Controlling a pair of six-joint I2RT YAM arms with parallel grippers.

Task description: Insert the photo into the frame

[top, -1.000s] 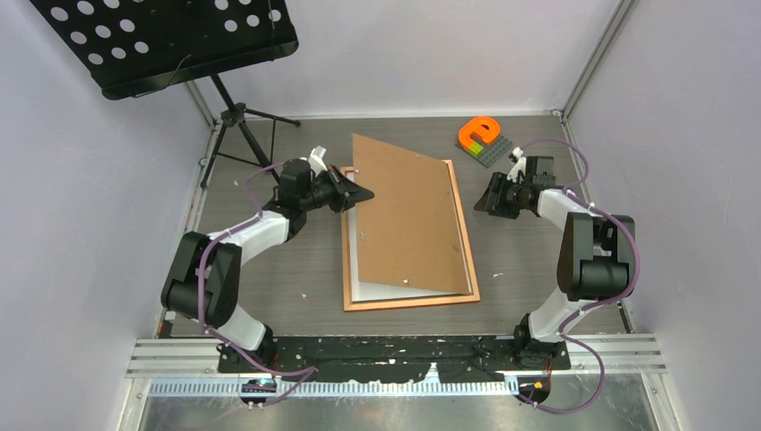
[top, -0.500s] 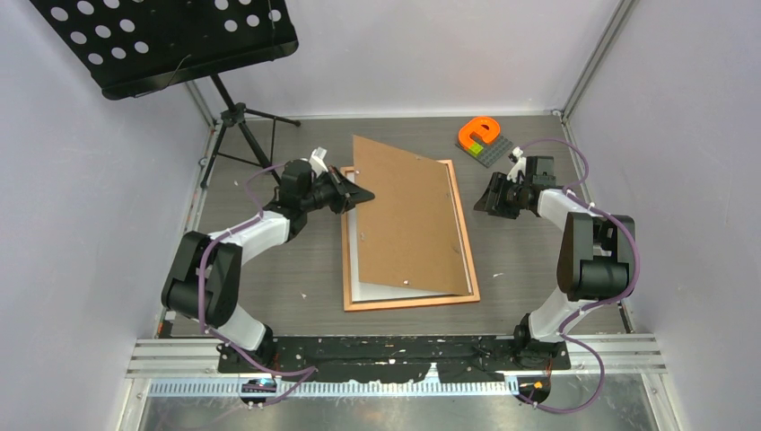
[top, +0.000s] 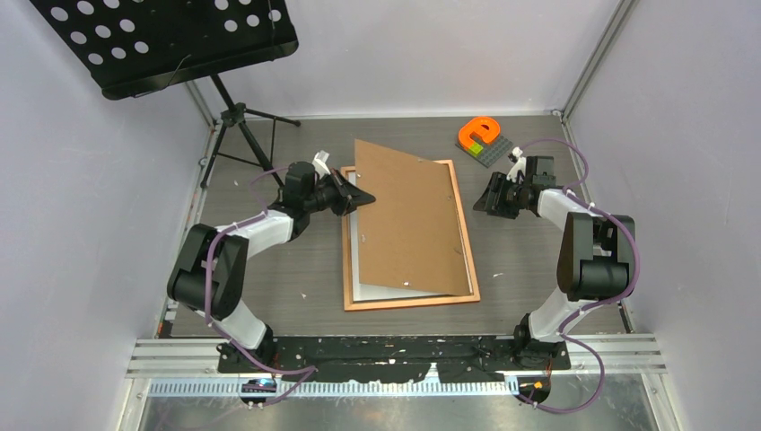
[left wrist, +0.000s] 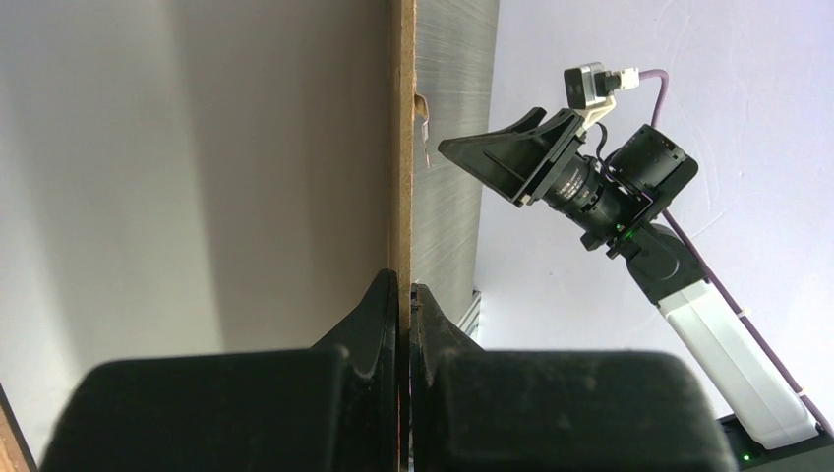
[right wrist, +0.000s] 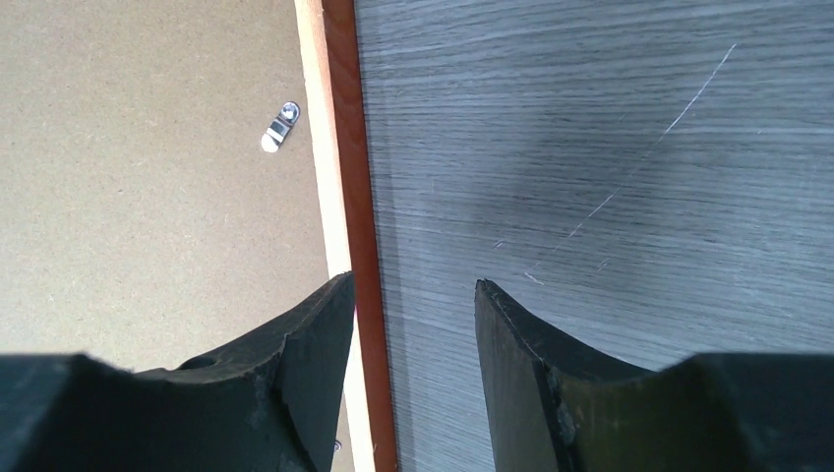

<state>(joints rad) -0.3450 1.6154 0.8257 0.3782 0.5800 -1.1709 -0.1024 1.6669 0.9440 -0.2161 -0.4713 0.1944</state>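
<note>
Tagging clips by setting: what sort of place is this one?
Probably a lab robot cell rather than a home: plain white panel walls enclose a grey tabletop, and the left arm and right arm are mounted by an aluminium rail at its near edge.

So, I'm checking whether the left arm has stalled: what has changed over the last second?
The left hand, shut on the backing board, edged slightly downward, and the board's far left corner shifted with it. The right hand, frame and toy blocks stayed put.
</note>
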